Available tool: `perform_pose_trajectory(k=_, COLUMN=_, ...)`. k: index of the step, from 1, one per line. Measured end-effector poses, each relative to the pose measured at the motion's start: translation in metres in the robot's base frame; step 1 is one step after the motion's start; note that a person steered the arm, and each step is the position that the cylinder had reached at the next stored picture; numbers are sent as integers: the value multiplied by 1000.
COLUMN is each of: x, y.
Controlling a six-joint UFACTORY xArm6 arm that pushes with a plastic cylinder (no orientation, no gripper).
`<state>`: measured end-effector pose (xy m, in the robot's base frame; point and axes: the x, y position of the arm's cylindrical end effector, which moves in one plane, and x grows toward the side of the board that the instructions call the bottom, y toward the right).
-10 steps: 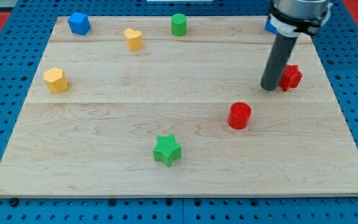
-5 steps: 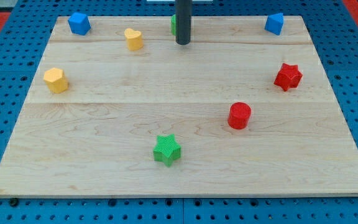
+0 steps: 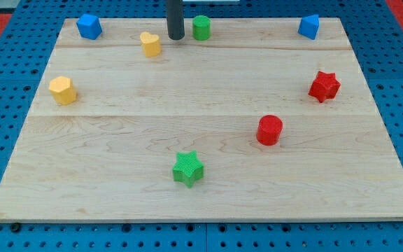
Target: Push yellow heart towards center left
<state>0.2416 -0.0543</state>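
Observation:
The yellow heart (image 3: 150,43) lies near the view's top, left of the middle of the wooden board (image 3: 201,196). My tip (image 3: 176,37) rests on the board just to the right of the heart, a small gap between them, and left of the green cylinder (image 3: 201,27). The rod rises out of the view's top.
A blue block (image 3: 88,26) sits at the top left and another blue block (image 3: 309,26) at the top right. A yellow hexagon (image 3: 62,89) is at the left edge. A red star (image 3: 324,86), a red cylinder (image 3: 269,130) and a green star (image 3: 187,169) lie lower down.
My tip has swept from beside the red star at the right, across the top of the board, to just right of the yellow heart. No block has moved.

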Motion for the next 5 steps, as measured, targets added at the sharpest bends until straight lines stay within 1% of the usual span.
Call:
perform_pose_trajectory(k=3, x=1, y=-32)
perform_pose_trajectory(k=5, x=16, y=-45)
